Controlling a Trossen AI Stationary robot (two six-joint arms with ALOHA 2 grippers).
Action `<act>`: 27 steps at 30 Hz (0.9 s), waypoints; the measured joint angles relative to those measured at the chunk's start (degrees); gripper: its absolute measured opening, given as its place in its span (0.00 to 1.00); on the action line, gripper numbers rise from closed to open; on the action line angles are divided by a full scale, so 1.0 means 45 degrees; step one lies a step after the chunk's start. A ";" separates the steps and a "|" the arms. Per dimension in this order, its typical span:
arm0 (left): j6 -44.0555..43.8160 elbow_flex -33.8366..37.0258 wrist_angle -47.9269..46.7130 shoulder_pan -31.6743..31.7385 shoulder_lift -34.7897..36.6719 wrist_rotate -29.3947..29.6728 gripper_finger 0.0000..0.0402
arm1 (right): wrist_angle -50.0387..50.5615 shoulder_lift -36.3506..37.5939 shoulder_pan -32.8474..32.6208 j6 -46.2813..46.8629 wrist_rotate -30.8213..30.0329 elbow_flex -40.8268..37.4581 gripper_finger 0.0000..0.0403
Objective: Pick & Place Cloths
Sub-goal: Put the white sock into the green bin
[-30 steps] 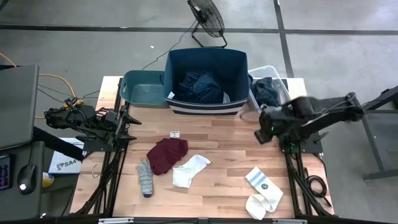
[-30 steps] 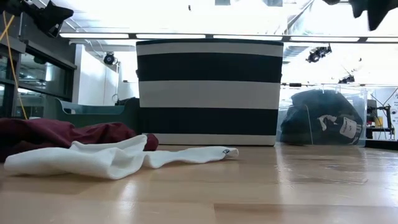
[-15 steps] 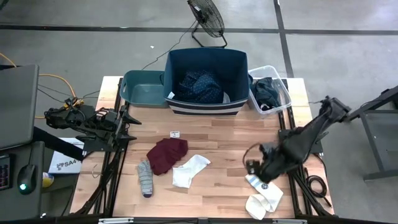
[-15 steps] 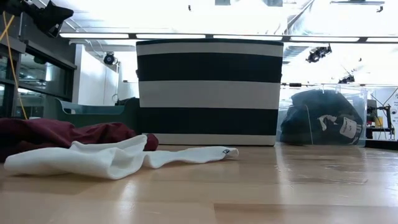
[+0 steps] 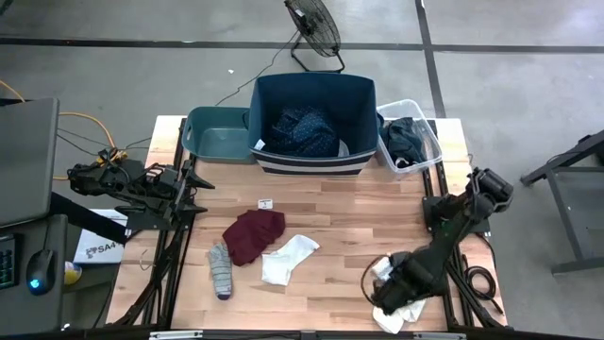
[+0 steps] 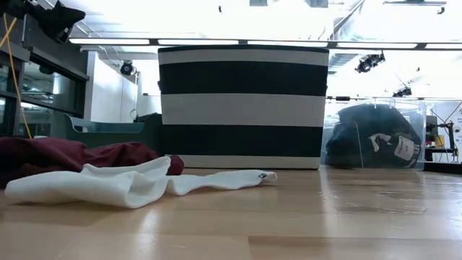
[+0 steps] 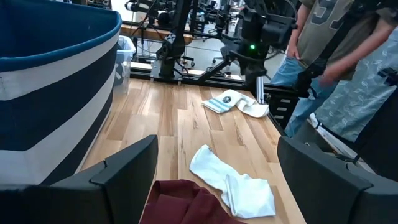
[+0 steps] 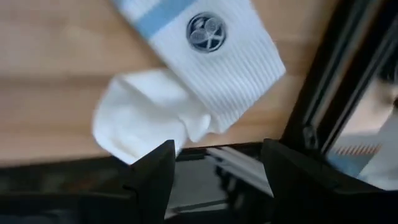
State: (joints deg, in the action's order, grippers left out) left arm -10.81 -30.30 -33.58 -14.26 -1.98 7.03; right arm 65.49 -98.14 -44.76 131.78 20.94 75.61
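The right gripper (image 5: 394, 291) hovered with fingers spread over the striped white sock (image 8: 205, 59) at the table's (image 5: 340, 203) five o'clock corner. So near the edge, an off-centre pinch risked nudging that sock overboard. The left gripper (image 5: 189, 189) waited released at nine o'clock.

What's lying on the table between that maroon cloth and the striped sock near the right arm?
A plain white sock lies between the maroon cloth and the striped sock, seen from above.

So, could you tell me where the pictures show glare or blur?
Low view: the ceiling lights burn out white above the striped bin, and the table reflects them. Right wrist view: the blue-striped sock is soft, motion-blurred. High view: evenly lit.
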 joint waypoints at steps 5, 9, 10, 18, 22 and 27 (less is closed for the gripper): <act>0.0005 0.0000 0.0000 0.0000 0.0000 0.0000 0.81 | -0.0203 -0.0229 -0.0856 -0.2997 -0.0497 -0.0069 0.57; 0.0000 0.0000 0.0005 -0.0002 0.0000 -0.0002 0.81 | -0.0226 -0.0446 -0.1457 -0.5458 -0.1579 -0.0145 0.57; 0.0000 0.0000 0.0005 -0.0004 0.0000 -0.0005 0.81 | -0.0341 -0.0525 -0.1550 -0.6217 -0.1785 -0.0146 0.57; 0.0005 0.0000 0.0000 0.0000 0.0000 -0.0005 0.81 | -0.0885 -0.1400 -0.1887 -1.1505 -0.3803 -0.0146 0.57; 0.0003 0.0000 0.0000 -0.0002 0.0000 -0.0005 0.81 | -0.1395 -0.2053 -0.1887 -1.3539 -0.3922 -0.0146 0.57; 0.0000 0.0000 0.0000 -0.0002 0.0000 0.0000 0.81 | -0.1258 -0.2808 -0.1892 -1.4344 -0.3971 -0.0146 0.57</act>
State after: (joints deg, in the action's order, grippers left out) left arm -10.81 -30.30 -33.58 -14.27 -1.98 7.03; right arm 59.83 -110.78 -53.28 67.23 3.07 74.96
